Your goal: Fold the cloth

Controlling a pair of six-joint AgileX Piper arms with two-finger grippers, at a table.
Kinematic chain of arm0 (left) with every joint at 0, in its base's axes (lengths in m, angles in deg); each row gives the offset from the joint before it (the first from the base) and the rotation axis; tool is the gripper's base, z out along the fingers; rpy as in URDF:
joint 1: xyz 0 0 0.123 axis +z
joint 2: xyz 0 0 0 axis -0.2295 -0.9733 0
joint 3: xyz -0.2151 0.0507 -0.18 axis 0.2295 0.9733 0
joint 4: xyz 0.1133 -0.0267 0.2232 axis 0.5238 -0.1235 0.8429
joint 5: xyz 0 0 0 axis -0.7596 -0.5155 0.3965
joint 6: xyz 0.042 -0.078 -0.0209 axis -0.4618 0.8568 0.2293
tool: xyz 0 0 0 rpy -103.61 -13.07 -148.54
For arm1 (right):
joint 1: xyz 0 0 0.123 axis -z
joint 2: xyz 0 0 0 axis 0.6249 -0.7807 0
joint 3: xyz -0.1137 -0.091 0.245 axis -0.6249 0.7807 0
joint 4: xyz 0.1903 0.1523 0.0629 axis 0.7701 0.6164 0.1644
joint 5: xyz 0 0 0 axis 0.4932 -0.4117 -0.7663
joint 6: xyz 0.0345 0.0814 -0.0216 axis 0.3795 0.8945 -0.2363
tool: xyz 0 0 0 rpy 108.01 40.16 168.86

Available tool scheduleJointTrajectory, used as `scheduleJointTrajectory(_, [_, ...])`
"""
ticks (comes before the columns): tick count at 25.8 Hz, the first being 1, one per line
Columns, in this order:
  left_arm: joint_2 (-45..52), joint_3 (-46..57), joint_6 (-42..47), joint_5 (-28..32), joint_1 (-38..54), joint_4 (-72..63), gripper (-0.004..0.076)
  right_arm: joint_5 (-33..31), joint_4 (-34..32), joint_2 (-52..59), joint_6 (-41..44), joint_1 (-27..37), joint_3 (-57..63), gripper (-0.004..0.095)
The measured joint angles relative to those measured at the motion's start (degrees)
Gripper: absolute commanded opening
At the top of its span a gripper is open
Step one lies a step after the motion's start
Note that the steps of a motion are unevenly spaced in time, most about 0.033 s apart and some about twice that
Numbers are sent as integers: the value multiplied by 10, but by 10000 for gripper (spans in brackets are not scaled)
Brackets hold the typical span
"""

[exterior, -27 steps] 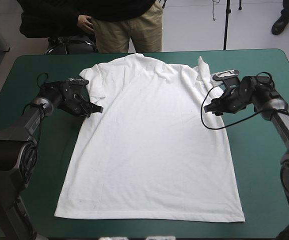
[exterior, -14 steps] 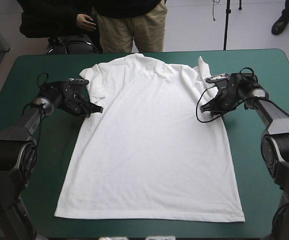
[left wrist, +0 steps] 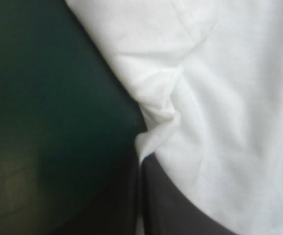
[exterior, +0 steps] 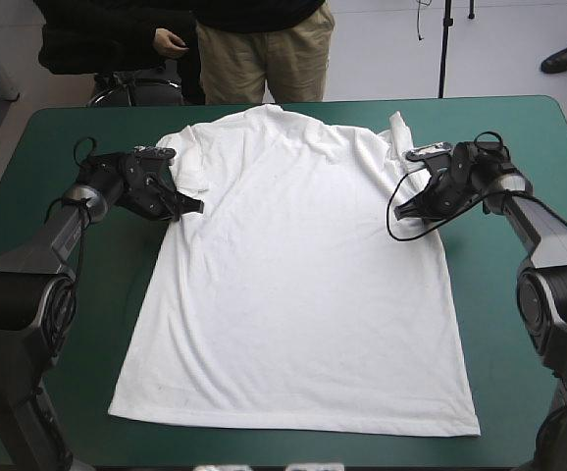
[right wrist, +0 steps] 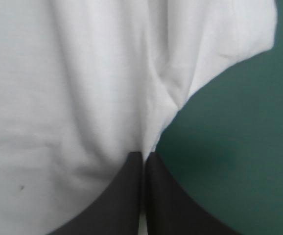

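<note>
The white T-shirt (exterior: pixel 298 275) lies spread flat on the teal-green table, collar toward the far edge. My left gripper (exterior: pixel 193 205) is shut on the T-shirt at its left side edge below the sleeve; in the left wrist view the black fingers (left wrist: pixel 156 196) meet with a pinched fold of T-shirt (left wrist: pixel 156 132) rising from them. My right gripper (exterior: pixel 405 212) is shut on the T-shirt at the right side edge below the sleeve; the right wrist view shows its fingers (right wrist: pixel 127 196) closed together with T-shirt (right wrist: pixel 82 88) gathered at the tips.
Bare teal-green cover (exterior: pixel 524 294) runs along both sides of the shirt and in front of its hem. A person (exterior: pixel 254 49) stands just beyond the table's far edge.
My right gripper moved in toward the shirt's right edge and went from open to shut on it. The left gripper shifted slightly toward the far edge, still holding.
</note>
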Motion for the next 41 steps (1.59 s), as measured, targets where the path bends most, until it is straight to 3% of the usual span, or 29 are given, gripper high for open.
scheduleJointTrajectory(5, [38,-46,1,-8,0,4,-17,11,-2,87,0,0,0,-13])
scheduleJointTrajectory(14, [253,-70,0,1,0,36,-17,22,-8,309,-14,0,0,-13])
scheduleJointTrajectory(17, [306,-71,0,29,0,37,-17,35,-8,367,-15,0,0,-13])
scheduleJointTrajectory(20, [355,-74,-11,87,0,37,-17,87,-8,421,-22,0,0,-13])
scheduleJointTrajectory(27, [324,-74,-15,213,0,37,-17,189,-8,400,-48,0,0,-13])
scheduleJointTrajectory(31, [276,-74,-18,353,0,37,-17,297,-8,342,-72,0,0,-13])
scheduleJointTrajectory(33, [247,-74,-23,452,-1,37,-17,369,-8,309,-84,0,0,-13])
scheduleJointTrajectory(37, [179,-74,-26,684,-1,36,-17,585,-8,230,-121,0,0,-13])
scheduleJointTrajectory(38, [162,-74,-24,720,-1,33,-17,643,-8,211,-127,0,0,-13])
scheduleJointTrajectory(41, [125,-74,-21,744,-1,30,-17,785,-7,162,-132,0,0,-13])
